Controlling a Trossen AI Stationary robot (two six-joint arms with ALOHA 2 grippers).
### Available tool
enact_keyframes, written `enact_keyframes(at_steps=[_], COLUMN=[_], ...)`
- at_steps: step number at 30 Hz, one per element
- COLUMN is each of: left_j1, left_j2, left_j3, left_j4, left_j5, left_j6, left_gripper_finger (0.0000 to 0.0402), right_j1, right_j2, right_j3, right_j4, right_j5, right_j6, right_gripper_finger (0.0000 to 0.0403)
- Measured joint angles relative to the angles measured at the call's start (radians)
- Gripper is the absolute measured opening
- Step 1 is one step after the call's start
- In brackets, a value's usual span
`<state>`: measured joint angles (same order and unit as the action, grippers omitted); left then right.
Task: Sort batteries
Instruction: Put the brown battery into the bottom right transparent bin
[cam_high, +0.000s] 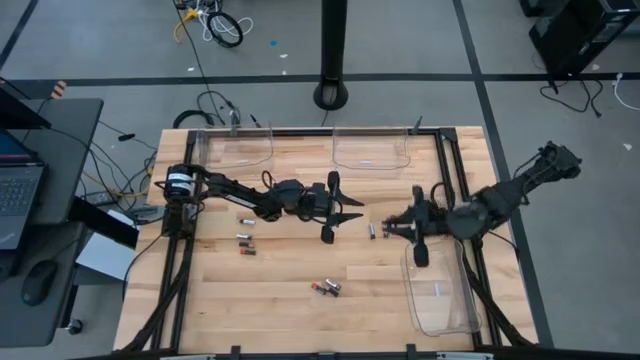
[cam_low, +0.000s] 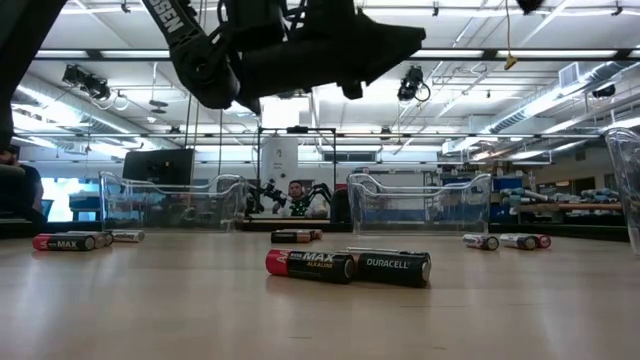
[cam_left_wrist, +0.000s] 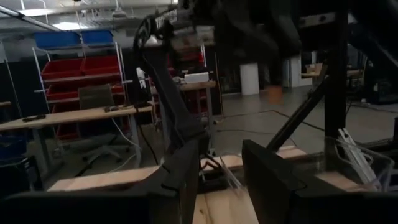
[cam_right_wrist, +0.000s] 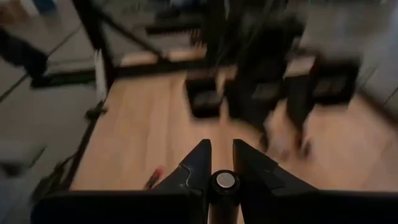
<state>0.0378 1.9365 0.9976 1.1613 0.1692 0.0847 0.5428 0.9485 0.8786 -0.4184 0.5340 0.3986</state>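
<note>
Two arms (cam_high: 250, 195), three clear trays (cam_high: 238, 150), at least eight batteries (cam_high: 326, 288) on the table (cam_high: 300, 320)

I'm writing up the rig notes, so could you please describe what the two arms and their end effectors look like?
Both arms are dark, nearly black, built of slim jointed links. The left arm has a silver-and-black cylindrical base joint with white lettering on a link in the low view. Each ends in two flat, tapered dark fingers: left end effector, right end effector. Thin cables trail from the left base.

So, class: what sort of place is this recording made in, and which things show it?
Probably a robotics lab or workshop: red storage bins on shelving, a long workbench with an office chair, and ceiling strip lights above.
</note>
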Motion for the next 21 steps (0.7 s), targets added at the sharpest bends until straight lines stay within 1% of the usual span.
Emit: enact_keyframes(at_steps=[4, 6, 10, 14, 16, 18, 21], left_j1=[0.001, 0.001, 0.001, 0.001, 0.001, 0.001, 0.001], left_j2=[-0.044, -0.075, -0.134, -0.193, -0.222, -0.243, -0.266], left_j3=[-0.044, -0.071, -0.121, -0.17, -0.193, -0.207, -0.22], left_j4=[-0.009, -0.022, -0.039, -0.041, -0.043, -0.051, -0.094], left_j5=[-0.001, -0.001, -0.001, -0.004, -0.004, -0.003, -0.004], left_j6=[0.019, 0.026, 0.047, 0.048, 0.048, 0.049, 0.05], left_gripper_finger=[0.0131, 0.0131, 0.0131, 0.0131, 0.0131, 0.0131, 0.0131], right_j1=[0.094, 0.139, 0.224, 0.277, 0.295, 0.306, 0.314], right_j2=[0.04, 0.07, 0.148, 0.229, 0.267, 0.304, 0.353], right_j3=[0.001, 0.001, 0.001, 0.001, 0.001, 0.001, 0.001], right_j4=[-0.17, -0.255, -0.342, -0.401, -0.457, -0.521, -0.596], right_j5=[-0.004, -0.03, -0.105, -0.209, -0.261, -0.308, -0.361], right_j6=[0.242, 0.36, 0.546, 0.675, 0.727, 0.755, 0.754], right_gripper_finger=[0.0061, 0.0061, 0.0061, 0.0061, 0.0061, 0.0061, 0.0061])
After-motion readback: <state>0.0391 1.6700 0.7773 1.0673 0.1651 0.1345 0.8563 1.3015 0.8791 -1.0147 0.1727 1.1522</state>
